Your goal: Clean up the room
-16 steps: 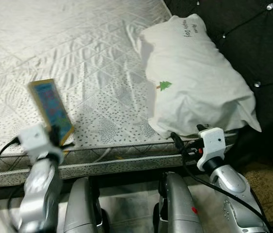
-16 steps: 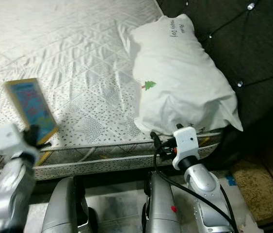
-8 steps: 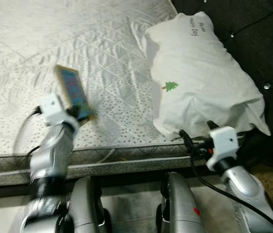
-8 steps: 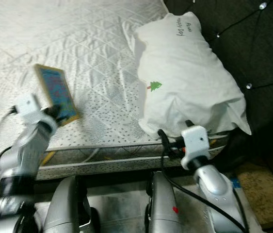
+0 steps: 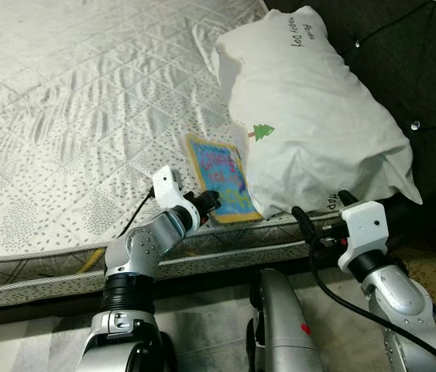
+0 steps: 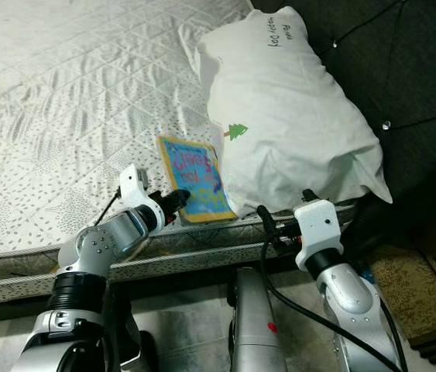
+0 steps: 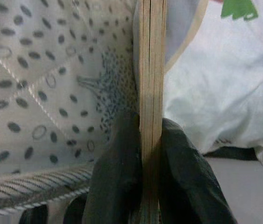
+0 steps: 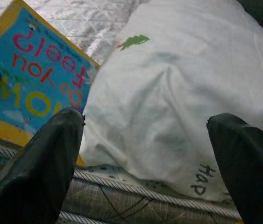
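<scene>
Fingers of left gripper (image 5: 208, 203) clamp blue yellow-bordered book (image 5: 222, 179) by its near edge, long axis pointing away, beside white pillow (image 5: 318, 116); right gripper (image 8: 152, 154) open, idle.

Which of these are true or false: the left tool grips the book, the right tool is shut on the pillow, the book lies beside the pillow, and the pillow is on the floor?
1. The left tool grips the book. True.
2. The right tool is shut on the pillow. False: its fingers are spread apart, holding nothing, near the mattress edge.
3. The book lies beside the pillow. True.
4. The pillow is on the floor. False: it rests on the mattress, against the dark headboard.
</scene>
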Robot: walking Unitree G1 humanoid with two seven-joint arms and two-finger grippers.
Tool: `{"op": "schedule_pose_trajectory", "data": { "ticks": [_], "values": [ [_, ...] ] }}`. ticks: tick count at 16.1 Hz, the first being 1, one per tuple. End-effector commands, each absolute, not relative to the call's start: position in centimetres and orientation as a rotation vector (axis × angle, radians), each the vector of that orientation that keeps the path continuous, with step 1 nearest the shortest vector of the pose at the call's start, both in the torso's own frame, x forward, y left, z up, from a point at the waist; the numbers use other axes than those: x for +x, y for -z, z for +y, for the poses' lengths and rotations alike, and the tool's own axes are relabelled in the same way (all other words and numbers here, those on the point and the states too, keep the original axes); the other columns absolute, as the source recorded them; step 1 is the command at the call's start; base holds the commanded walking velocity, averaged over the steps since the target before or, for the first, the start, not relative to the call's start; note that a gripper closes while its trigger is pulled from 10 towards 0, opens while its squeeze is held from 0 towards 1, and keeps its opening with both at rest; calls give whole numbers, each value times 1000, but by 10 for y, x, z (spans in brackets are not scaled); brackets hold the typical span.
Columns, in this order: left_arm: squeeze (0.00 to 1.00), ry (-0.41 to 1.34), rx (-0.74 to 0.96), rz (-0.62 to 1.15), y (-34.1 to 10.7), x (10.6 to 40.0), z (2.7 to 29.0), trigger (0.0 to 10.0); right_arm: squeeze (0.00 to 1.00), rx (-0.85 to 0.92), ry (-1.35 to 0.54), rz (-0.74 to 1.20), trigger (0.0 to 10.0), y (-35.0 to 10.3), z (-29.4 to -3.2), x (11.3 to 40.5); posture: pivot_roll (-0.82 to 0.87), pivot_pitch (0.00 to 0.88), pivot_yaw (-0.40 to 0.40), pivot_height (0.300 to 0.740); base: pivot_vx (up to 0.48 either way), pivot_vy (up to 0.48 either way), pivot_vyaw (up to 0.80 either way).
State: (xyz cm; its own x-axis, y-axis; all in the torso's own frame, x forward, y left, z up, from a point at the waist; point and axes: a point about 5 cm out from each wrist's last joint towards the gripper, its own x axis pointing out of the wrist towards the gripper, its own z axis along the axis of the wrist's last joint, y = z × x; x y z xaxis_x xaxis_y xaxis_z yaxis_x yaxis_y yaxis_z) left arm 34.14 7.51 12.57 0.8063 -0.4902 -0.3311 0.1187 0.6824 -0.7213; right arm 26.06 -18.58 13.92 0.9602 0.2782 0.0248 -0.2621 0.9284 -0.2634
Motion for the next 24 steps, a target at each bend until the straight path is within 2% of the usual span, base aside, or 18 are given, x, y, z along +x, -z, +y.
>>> {"op": "schedule_pose_trajectory", "data": {
  "ticks": [1,5,6,10,11,12,13,17,21,24],
  "values": [
    [0,396,-745,578,-122,339,70,10000,0,-281,-285,-57,10000,-138,-186,256,-280,234,-25,548,0,0,0],
    [0,377,-742,606,-116,342,89,10000,0,-285,-285,-51,10000,-137,-187,257,-276,227,-28,548,0,0,0],
    [0,334,-709,617,-113,347,104,10000,0,-291,-293,-55,10000,-138,-185,258,-278,221,-31,548,0,0,0],
    [0,274,-668,610,-111,357,125,10000,0,-299,-294,-56,10000,-138,-186,260,-280,216,-30,548,0,0,0],
    [408,278,-661,615,-110,358,129,10000,0,-303,-297,-59,10000,-139,-185,260,-280,216,-29,548,0,0,0],
    [624,273,-650,620,-109,359,132,10000,0,-306,-297,-62,10000,-139,-185,260,-280,215,-28,548,0,0,0],
    [1000,237,-622,622,-107,362,142,10000,0,-310,-295,-64,10000,-140,-186,261,-281,214,-25,548,0,0,0],
    [1000,153,-585,592,-107,369,165,10000,0,-317,-290,-66,10000,-140,-186,261,-283,207,-19,548,0,0,0],
    [1000,28,-523,522,-116,377,198,10000,0,-321,-295,-73,10000,-139,-183,262,-275,201,-17,548,0,0,0],
    [1000,12,-469,503,-117,378,204,10000,0,-322,-298,-75,10000,-137,-182,263,-265,199,-15,548,0,0,0]
  ]
}}
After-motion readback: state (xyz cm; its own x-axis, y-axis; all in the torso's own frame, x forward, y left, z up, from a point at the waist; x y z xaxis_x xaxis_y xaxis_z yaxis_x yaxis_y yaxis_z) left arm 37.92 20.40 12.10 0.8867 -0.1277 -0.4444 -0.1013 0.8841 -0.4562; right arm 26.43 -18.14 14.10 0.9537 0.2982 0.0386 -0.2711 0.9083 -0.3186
